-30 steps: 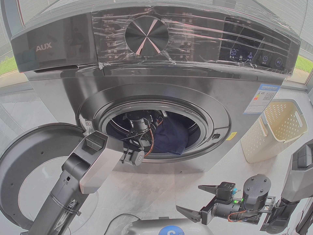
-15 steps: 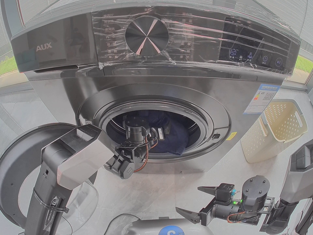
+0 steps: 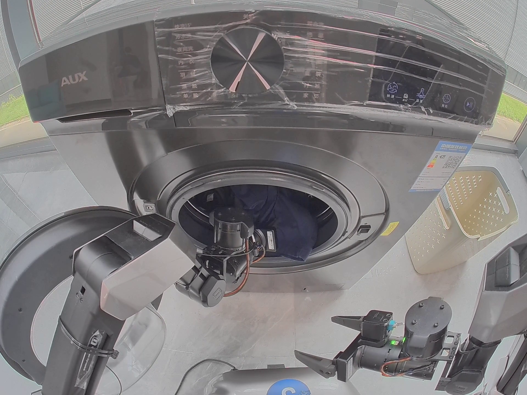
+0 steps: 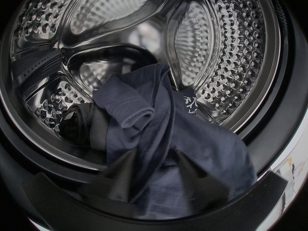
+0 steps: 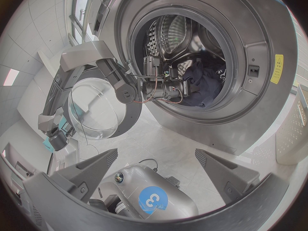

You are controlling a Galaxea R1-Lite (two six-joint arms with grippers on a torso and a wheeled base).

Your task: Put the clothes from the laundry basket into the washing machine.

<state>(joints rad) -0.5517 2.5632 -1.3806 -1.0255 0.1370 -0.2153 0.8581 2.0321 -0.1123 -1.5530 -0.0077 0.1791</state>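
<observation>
hovering left hand (image 4: 155, 153) open over navy clothes (image 4: 202, 145) in washing machine (image 3: 384, 165) | right hand (image 3: 317, 336) open | door (image 3: 33, 270) wide open

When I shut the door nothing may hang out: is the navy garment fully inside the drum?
Not fully. The garment lies mostly in the drum, but its lower edge drapes over the opening's front rim.
</observation>
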